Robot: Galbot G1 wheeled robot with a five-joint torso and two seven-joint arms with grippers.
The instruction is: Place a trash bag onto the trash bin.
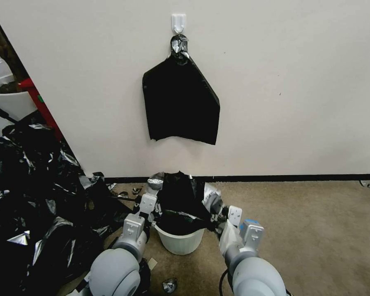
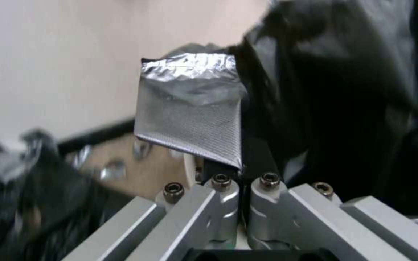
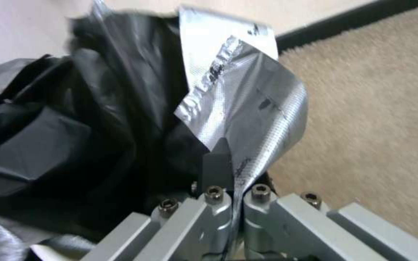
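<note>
Left wrist view: left gripper [image 2: 242,170] clamped on a silver-taped tab [image 2: 189,116] at the bag [image 2: 335,94] edge, jaws pressed together. Right wrist view: right gripper [image 3: 230,170] likewise pinched on a second taped tab [image 3: 248,119], film bunched beside it. Head view: left gripper [image 1: 152,193] and right gripper [image 1: 218,211] holding the bag [image 1: 181,197] by 2 opposite edges, spread directly over the bin [image 1: 181,240], lower folds sagging inside. Bin on carpet near the wall, under the hanging sheaf [image 1: 179,102]; bag pile [image 1: 37,197] to the left.

Risks, as judgement: thin film tearing at the tape under uneven pull; a tab slipping free; the light bin tipping or sliding if an edge snags the rim.
</note>
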